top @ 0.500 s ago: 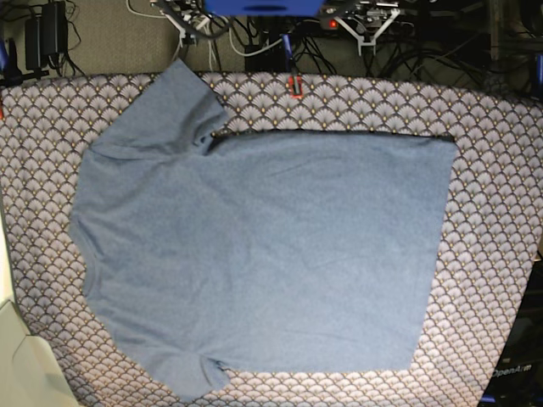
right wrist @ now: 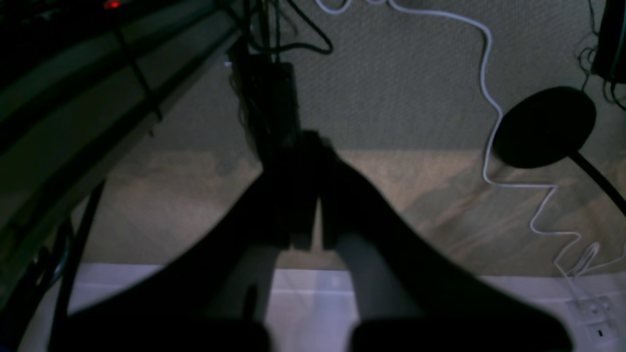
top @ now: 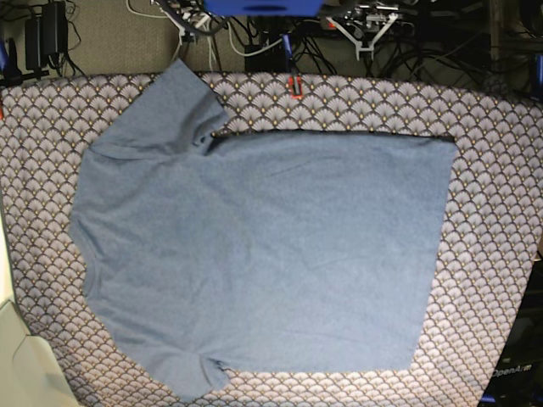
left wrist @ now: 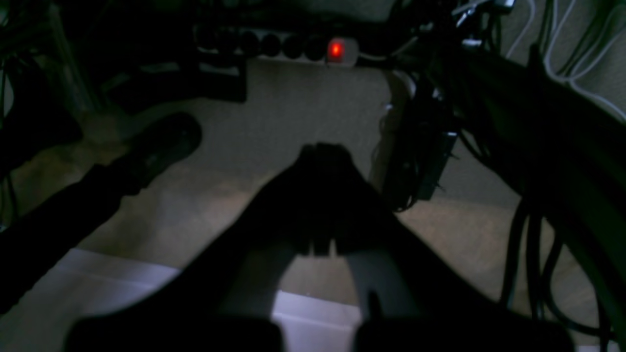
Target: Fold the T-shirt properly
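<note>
The slate-blue T-shirt (top: 263,254) lies spread flat on the scallop-patterned tablecloth (top: 501,220), plain side up, neck toward the left, one sleeve at the upper left (top: 174,106) and one at the lower left (top: 182,373). Both arms are drawn back beyond the table's far edge, away from the shirt. In the left wrist view my left gripper (left wrist: 320,151) is shut with nothing in it, hanging over the floor. My right gripper (right wrist: 308,142) is likewise shut and empty in the right wrist view.
Cables and arm bases (top: 263,17) crowd the floor behind the table's far edge. A power strip with a red light (left wrist: 335,50) lies on the carpet. A black round stand foot (right wrist: 543,124) and a white cable (right wrist: 489,98) sit near the right gripper.
The shirt has not moved. At the top edge the arm parts have shifted slightly; nothing else differs.
</note>
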